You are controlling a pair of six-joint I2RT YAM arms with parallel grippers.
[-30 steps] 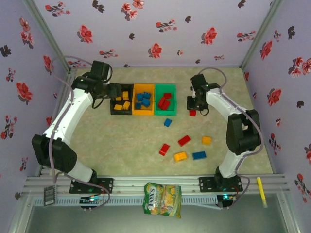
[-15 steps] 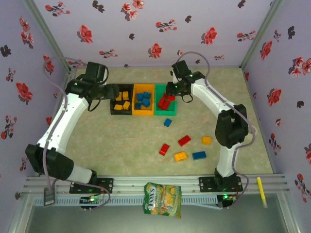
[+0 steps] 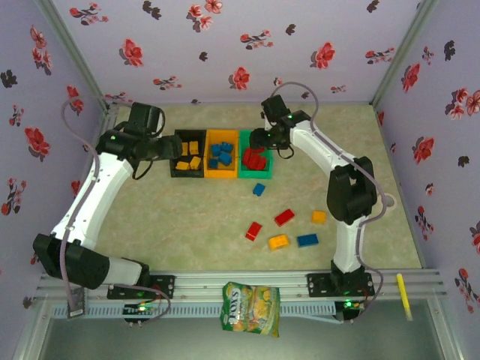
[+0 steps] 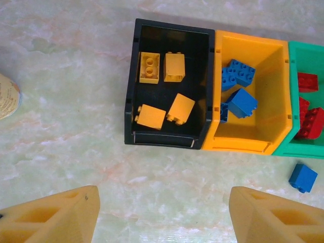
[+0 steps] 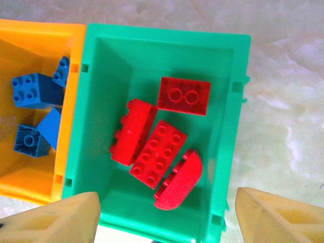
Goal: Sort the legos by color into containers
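Left wrist view: the green bin (image 4: 293, 66) and its red bricks (image 4: 310, 121) are cropped at the right edge; a round tan object (image 4: 7, 97), cut by the left edge, is a labelled can. Right wrist view: the orange bin (image 5: 68, 126) is cropped left. Overhead: the right gripper (image 3: 260, 142) hides the green bin's far corner.

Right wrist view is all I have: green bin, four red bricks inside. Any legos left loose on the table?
Observer: Six loose on the table. Nearest is a blue brick just in front of the green bin.
Operator: Any reds?
Observer: Two: one red brick, and a second red brick left of it, nearer the arm bases.
Operator: Left tool?
Observer: Left tool is open and empty, over bare table in front of the black bin.
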